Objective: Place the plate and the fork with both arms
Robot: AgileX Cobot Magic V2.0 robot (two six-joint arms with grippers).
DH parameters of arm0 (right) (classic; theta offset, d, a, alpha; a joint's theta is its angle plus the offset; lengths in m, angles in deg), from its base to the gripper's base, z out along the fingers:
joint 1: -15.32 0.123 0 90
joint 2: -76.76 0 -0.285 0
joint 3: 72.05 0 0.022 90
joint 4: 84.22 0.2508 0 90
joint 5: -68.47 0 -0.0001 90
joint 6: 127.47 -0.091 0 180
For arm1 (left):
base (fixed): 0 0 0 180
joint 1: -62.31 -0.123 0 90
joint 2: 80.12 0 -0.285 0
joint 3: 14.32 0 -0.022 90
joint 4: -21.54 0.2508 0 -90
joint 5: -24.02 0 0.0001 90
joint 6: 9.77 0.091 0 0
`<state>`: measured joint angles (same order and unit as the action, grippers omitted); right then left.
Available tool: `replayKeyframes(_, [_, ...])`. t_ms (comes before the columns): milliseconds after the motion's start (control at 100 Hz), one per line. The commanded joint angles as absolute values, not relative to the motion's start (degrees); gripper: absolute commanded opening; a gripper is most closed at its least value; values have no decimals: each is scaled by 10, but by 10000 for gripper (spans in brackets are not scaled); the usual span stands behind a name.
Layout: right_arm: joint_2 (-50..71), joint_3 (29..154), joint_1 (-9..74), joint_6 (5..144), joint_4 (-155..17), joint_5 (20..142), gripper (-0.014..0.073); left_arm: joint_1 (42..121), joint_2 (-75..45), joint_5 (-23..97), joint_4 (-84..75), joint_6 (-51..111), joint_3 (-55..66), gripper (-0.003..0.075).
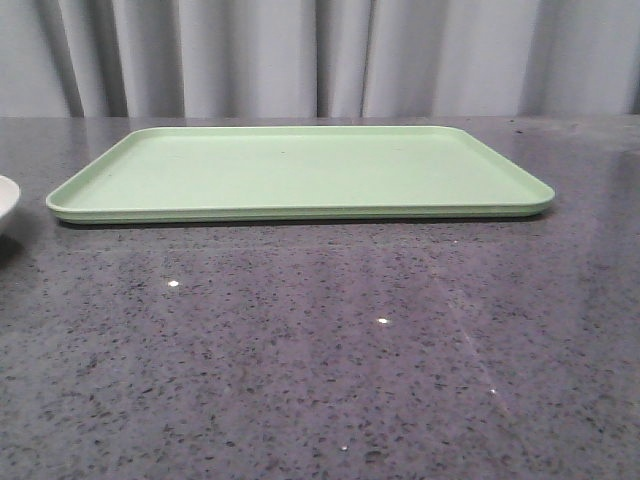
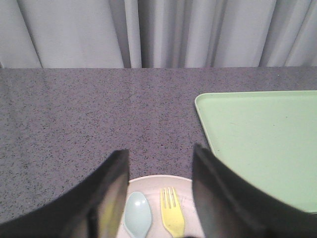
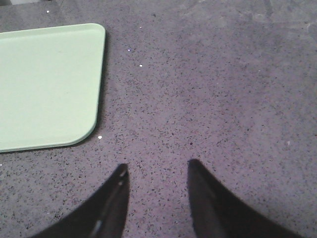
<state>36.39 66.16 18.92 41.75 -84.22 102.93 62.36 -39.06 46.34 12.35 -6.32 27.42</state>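
Note:
The pale pinkish-white plate (image 2: 159, 184) lies below my left gripper (image 2: 160, 152), which is open above it with nothing held. The yellow fork (image 2: 171, 210) lies on the plate, tines toward the curtain, beside a pale blue spoon (image 2: 137, 213). In the front view only the plate's edge (image 1: 5, 203) shows at the far left, left of the light-green tray (image 1: 300, 170). My right gripper (image 3: 155, 167) is open and empty over bare grey countertop, to the right of the tray's corner (image 3: 44, 84). Neither gripper shows in the front view.
The tray (image 2: 262, 139) lies flat and empty on the speckled grey countertop (image 1: 320, 350), right of the plate. A grey curtain (image 1: 320, 55) hangs behind the table's far edge.

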Motion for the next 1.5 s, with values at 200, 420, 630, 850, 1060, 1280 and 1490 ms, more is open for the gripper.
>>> replayKeyframes(200, [359,683,186,424,-842,985,507,624,-386,421,118,-65,254,492])
replayKeyframes(420, [358,683,186,424,-835,1005,507,622,-386,456,118,-65,245,492])
replayKeyframes(630, [358,683,186,424,-835,1007,507,566,-357,535,128,-71,209,492])
replayKeyframes(850, [358,683,186,424,-835,1007,507,500,-323,589,154,-71,190,492])
replayKeyframes(1060, [358,683,186,424,-835,1007,507,497,-270,606,179,-71,190,492])
replayKeyframes(1280, [358,683,186,424,-835,1012,507,457,-211,613,177,-82,189,492])
replayKeyframes(1490, [358,683,186,424,-835,1012,507,452,-153,615,177,-82,189,492])
